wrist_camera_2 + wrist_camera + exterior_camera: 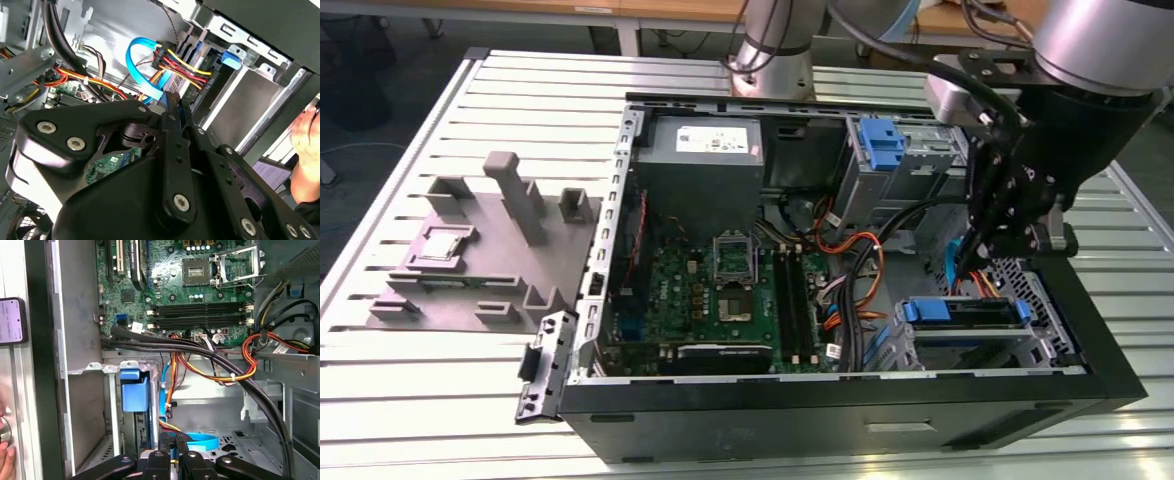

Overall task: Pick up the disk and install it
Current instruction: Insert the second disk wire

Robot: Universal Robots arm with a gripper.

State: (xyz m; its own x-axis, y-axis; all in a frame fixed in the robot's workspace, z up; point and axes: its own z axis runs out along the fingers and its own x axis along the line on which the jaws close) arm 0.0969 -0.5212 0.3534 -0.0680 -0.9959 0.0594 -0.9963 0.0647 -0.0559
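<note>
The disk (961, 312) sits in the drive cage at the near corner of the open computer case, on the exterior view's right, with its blue carrier front facing up. In the first wrist view the same blue carrier end (134, 390) stands in the metal bay beside the case wall. My gripper (1003, 245) hangs inside the case just above and behind that cage, apart from the disk. Its black fingers (172, 120) are close together with a cable held. A blue data cable (200, 442) loops just past the gripper (172, 456).
A grey power-supply box (707, 145) and a tall blue latch (881, 140) sit at the back of the case. The motherboard (720, 290) lies in the middle, crossed by orange and black cables (220, 365). A grey fixture (480, 240) stands on the slatted table. A person's hand (305, 150) is beside the case.
</note>
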